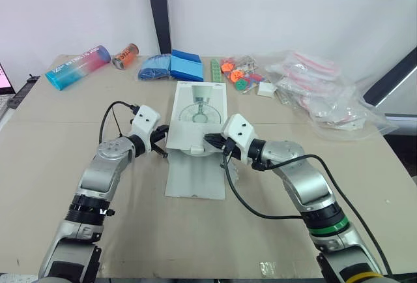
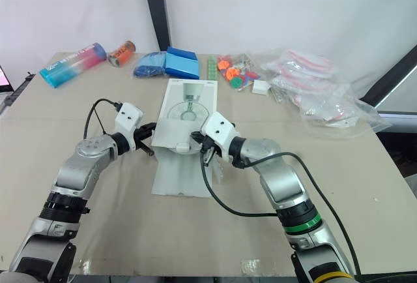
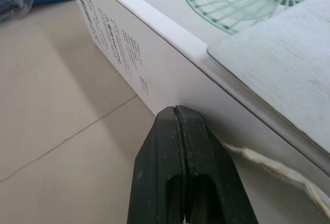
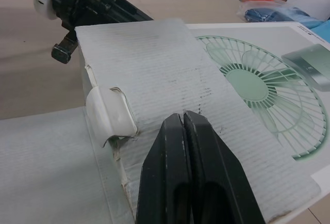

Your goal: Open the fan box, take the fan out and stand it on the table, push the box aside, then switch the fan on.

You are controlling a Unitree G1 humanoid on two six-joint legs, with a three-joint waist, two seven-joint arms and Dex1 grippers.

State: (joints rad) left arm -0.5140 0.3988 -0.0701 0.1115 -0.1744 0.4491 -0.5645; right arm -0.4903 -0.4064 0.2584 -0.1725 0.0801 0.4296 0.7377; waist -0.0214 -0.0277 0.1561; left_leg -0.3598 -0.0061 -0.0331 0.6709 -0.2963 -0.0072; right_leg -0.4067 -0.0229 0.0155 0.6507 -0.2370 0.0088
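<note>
The fan box is laid flat on the table, flap opened. Left fingers and right fingers are pressed shut, empty, against it; the flap could be torn by prying.

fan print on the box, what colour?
Fan print: pale green on white box; clearest in right wrist view.

I find the box smooth printed card, its flap raw, ribbed, matt; fingers matt black plastic.
</note>
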